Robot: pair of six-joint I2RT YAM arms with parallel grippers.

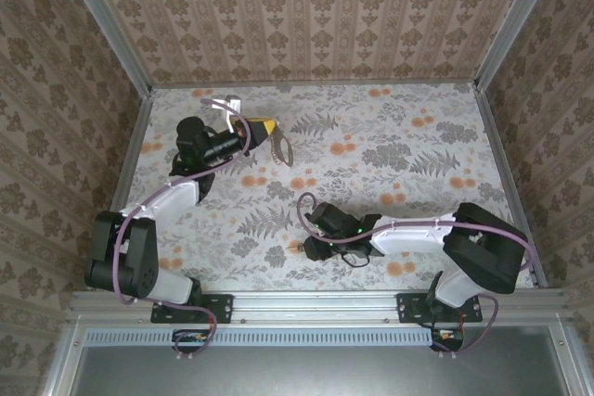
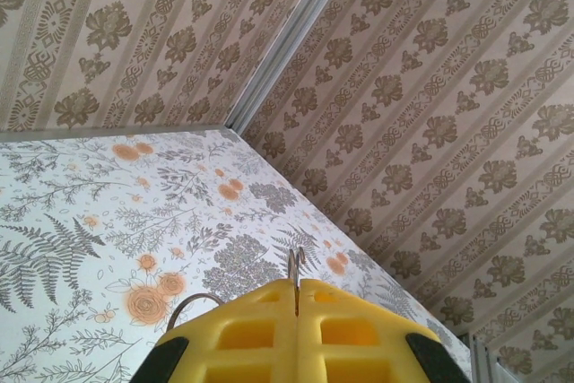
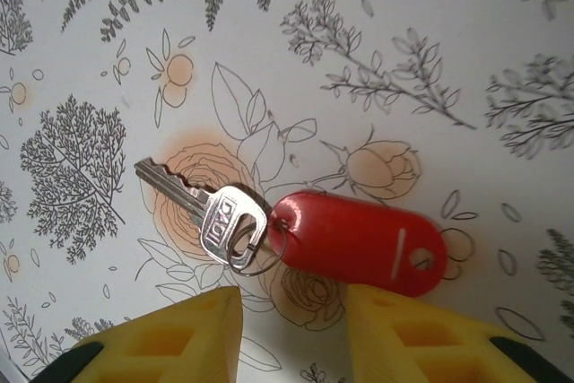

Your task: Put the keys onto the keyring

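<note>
Where the table stands, a white cloth printed with grey ferns and orange flowers lies flat over its whole top. Brown patterned walls close it in on the left, far and right sides, with metal posts in the far corners. Along the near edge runs a metal rail that carries both arm bases.

At the far left, close to the back wall, the left gripper has its yellow fingers pressed together on the keyring. This grey loop sticks out past the fingertips toward the right.

In the near half, about the middle, the right gripper hangs by the key with its fingers spread apart, short of it. The silver key lies flat on the cloth, joined by a small wire ring to a red tag.

Open cloth stretches between the two grippers and across the far right of the table.
</note>
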